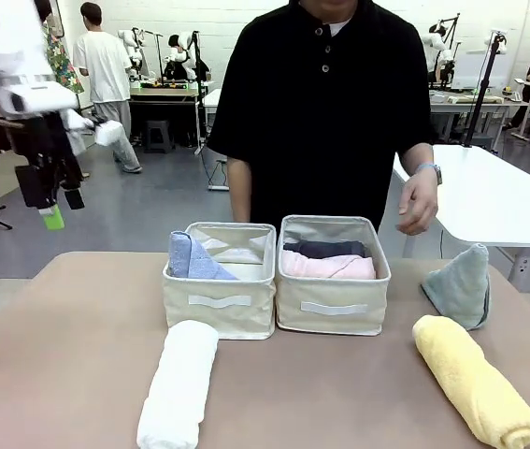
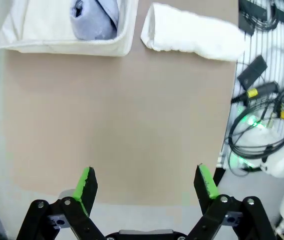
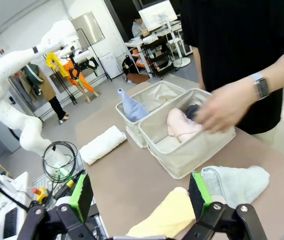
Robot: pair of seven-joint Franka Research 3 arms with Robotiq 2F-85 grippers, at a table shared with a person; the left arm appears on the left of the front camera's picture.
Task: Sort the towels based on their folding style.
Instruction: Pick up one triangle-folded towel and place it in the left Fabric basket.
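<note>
Two cream baskets stand side by side and touching at the middle of the tabletop's [image 1: 78, 337] far edge. The left basket [image 1: 220, 313] holds the blue cone [image 1: 190, 257], which leans against its left wall. The right basket [image 1: 330, 313] holds the dark grey roll [image 1: 325, 250] at its far side and the pink roll [image 1: 325, 267] in front of it.

The white roll [image 1: 180, 383] lies on the tabletop just before the left basket and runs straight toward the near edge. The yellow roll [image 1: 475, 379] lies slantwise, heading for the near right corner. The grey-green cone [image 1: 461, 285] stands near the right edge, beside the right basket with a gap between them.

From the left edge across to the white roll the tabletop is bare, and a bare strip runs between the white and yellow rolls in front of the right basket.

The left gripper [image 1: 64, 208] hangs high over the far left corner, jaws spread wide and holding nothing. The right gripper [image 3: 140, 192] is likewise spread and empty, off beyond the table's right side with the yellow roll ahead of it and lower down. The person's hand [image 1: 419, 201] hovers loosely curled above the right basket's far right corner.
</note>
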